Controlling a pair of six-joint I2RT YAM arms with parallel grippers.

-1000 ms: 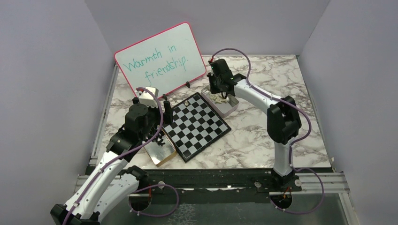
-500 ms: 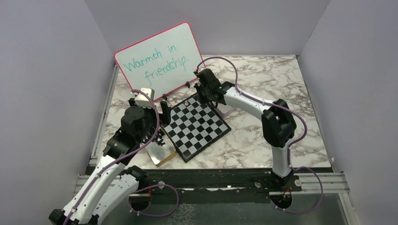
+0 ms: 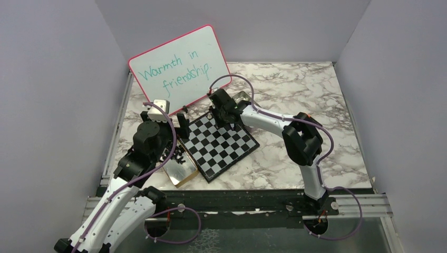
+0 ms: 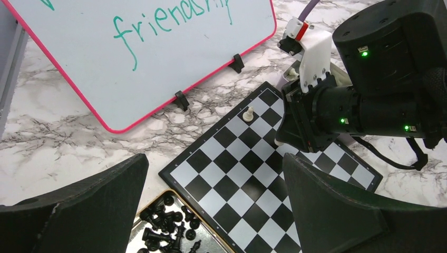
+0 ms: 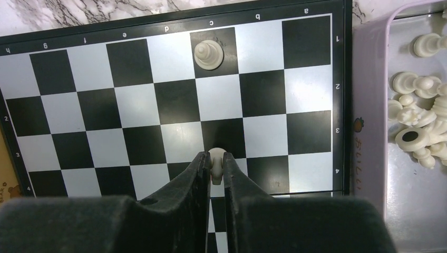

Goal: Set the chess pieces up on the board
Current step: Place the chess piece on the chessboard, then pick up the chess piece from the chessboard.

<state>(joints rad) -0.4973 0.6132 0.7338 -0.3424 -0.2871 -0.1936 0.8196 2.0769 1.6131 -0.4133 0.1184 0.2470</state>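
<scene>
**Entry: right claw over the board with a white man; left claw idle**

I see the right gripper [image 5: 214,157] clamped on one cream-white piece [image 5: 215,167], its fingers pressed to both sides of it. It hangs over the board [image 5: 124,105], above file c at about ranks 3 to 4. I cannot tell whether the piece touches the surface.

One white piece [image 5: 209,54] stands alone on c1, two or three ranks from the held one and in the same file.

The remaining white pieces [image 5: 416,113] lie heaped in a lilac-rimmed tray [image 5: 369,95] just beside the board's a-file edge.

The left gripper [image 4: 215,163] has its fingers spread wide with nothing between them. It hovers above the board corner by the black pieces [image 4: 168,226], which are piled in a shiny tray [image 3: 182,174] against that edge.

Writing:
- The board border reads a to h along one edge and 1 to 4 down the side.
- The tray rim carries orange print too small to read.
- The pink-rimmed whiteboard [image 3: 182,66] behind the board reads "Warmth in friendship." in green marker.
</scene>
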